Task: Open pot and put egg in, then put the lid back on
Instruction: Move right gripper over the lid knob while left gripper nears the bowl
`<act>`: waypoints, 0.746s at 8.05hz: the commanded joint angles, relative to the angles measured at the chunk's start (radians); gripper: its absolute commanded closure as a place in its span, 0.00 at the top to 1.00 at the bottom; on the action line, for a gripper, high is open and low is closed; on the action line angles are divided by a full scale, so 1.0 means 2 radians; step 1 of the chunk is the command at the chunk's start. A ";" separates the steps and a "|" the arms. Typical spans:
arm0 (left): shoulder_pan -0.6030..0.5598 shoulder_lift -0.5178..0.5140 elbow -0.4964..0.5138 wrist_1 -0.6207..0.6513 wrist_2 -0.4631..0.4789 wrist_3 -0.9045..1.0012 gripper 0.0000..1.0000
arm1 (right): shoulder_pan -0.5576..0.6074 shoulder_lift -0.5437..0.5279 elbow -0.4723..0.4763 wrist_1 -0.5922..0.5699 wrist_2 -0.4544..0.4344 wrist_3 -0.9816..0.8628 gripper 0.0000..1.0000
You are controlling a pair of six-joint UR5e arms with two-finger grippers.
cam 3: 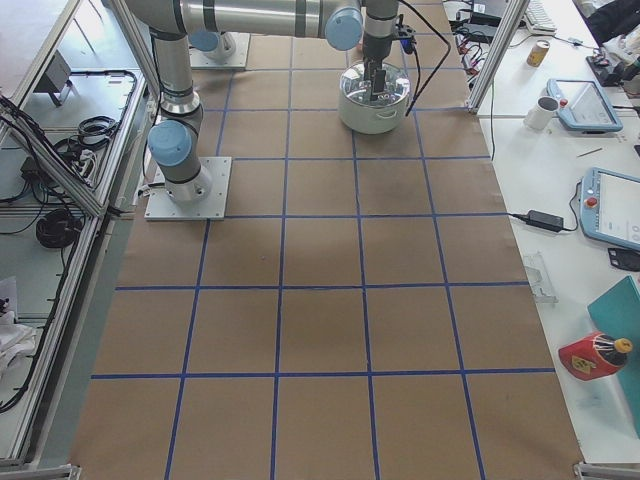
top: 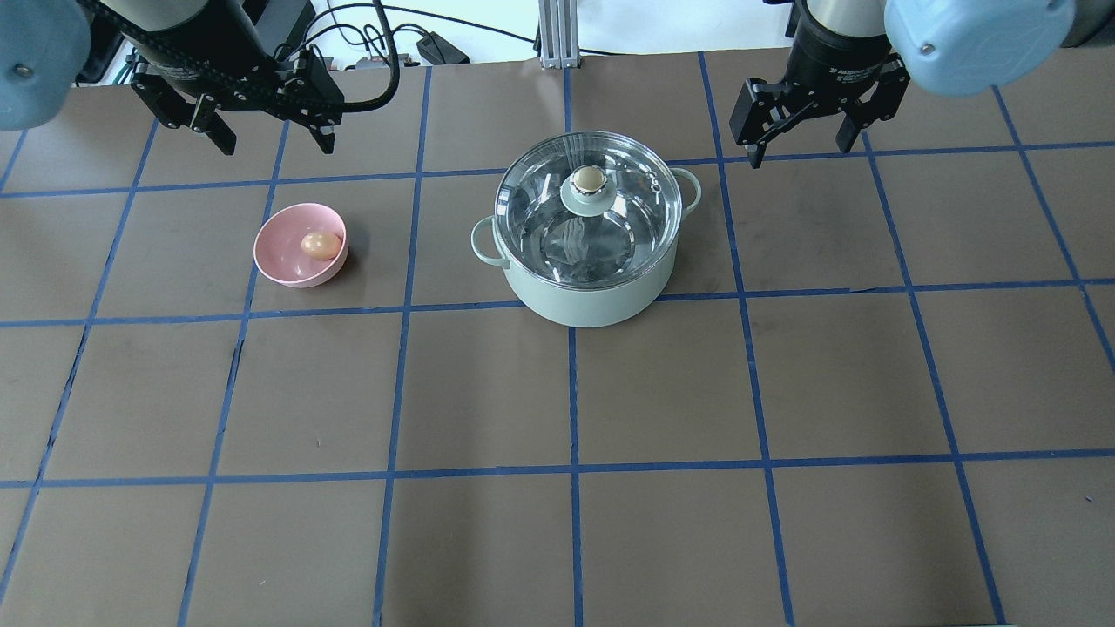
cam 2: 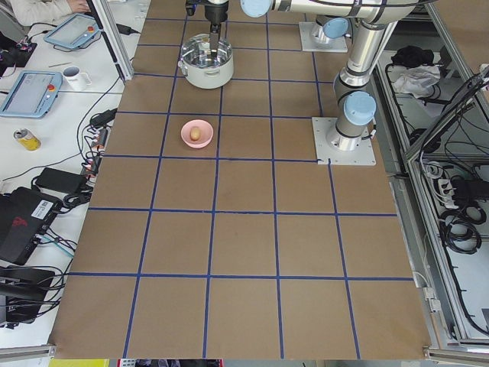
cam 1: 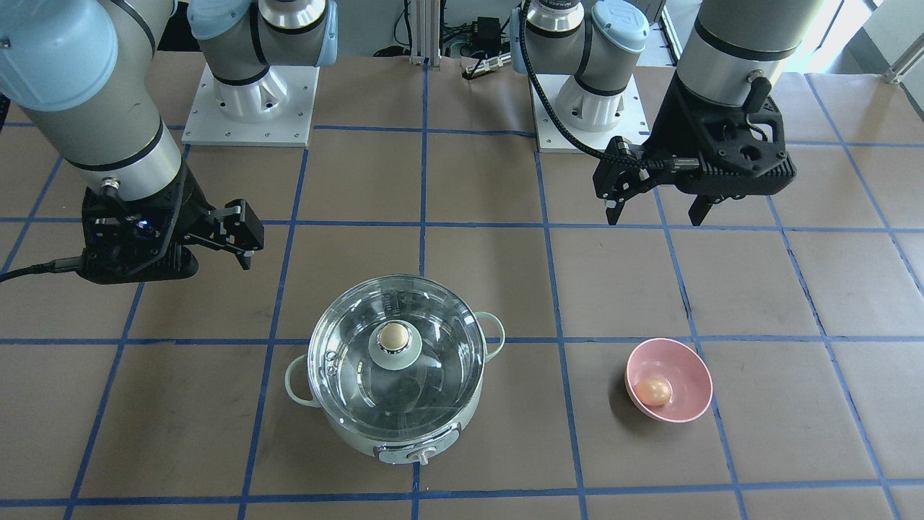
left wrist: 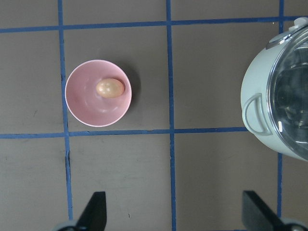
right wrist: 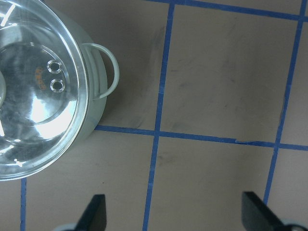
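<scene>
egg (top: pixel 320 245) in pink bowl (top: pixel 286 252), lid (top: pixel 587 193) on pot (top: pixel 592 303)

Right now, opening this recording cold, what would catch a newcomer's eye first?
The mint-green pot sits near the middle of the table with its glass lid on. Left of it, from the robot's side, a tan egg lies in a pink bowl. The left pincer and right pincer hang open and empty above the table.

Left pincer (top: pixel 276 144) and right pincer (top: pixel 801 150) both hang raised, spread wide, empty.
</scene>
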 commanded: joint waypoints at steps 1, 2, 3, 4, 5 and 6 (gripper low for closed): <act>0.002 0.001 0.000 -0.002 0.005 0.008 1.00 | 0.000 0.001 0.001 0.000 0.001 -0.006 1.00; 0.007 0.001 -0.001 0.000 0.006 0.010 1.00 | 0.000 0.005 0.001 0.000 0.001 -0.007 1.00; 0.008 0.001 -0.001 -0.002 0.028 0.010 1.00 | 0.000 0.004 0.001 0.000 0.006 -0.007 1.00; 0.010 -0.007 -0.001 0.003 0.085 0.011 1.00 | 0.000 0.006 0.000 -0.014 0.007 -0.006 1.00; 0.011 -0.024 0.000 0.033 0.091 0.009 1.00 | 0.007 0.006 -0.002 -0.035 0.006 -0.001 1.00; 0.018 -0.048 -0.001 0.097 0.092 0.011 1.00 | 0.018 0.008 -0.005 -0.041 0.006 0.006 1.00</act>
